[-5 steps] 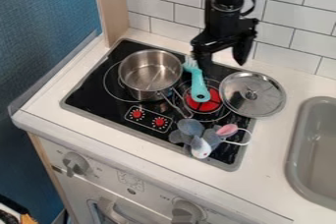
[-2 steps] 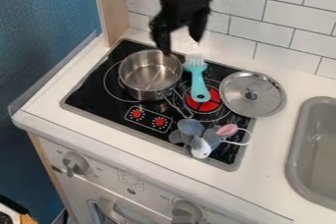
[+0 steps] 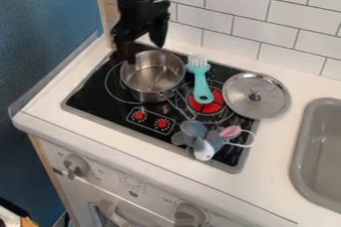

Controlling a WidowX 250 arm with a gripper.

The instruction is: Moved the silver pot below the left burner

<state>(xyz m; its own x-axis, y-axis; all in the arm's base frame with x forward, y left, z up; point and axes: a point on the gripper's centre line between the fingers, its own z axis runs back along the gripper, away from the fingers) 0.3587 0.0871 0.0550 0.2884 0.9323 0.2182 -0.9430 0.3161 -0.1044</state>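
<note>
The white table [image 3: 86, 132] carries the black cooktop [image 3: 86, 96], which lies below the hand [image 3: 143, 52] and extends from it toward the camera. The left burner [image 3: 114, 88] is just below the hand; the silver pot [image 3: 152, 77] stands upright over part of its ring, close under the fingers. The lid [image 3: 263, 104] lies well to the right of the hand, and the plush mouse [image 3: 195, 129] lies farther off toward the front edge. The turquoise utensil [image 3: 202, 85] lies nearer, to the right.

Hand state: fingers spread apart, nothing held. Contact between a finger and the pot rim cannot be confirmed.

Task status: approach appears close to complete; relocation is not yet achieved. Remaining operations, as judged: secure the pot by its rim or wall, transfer it toward the camera to the area below the left burner, and release it.
</note>
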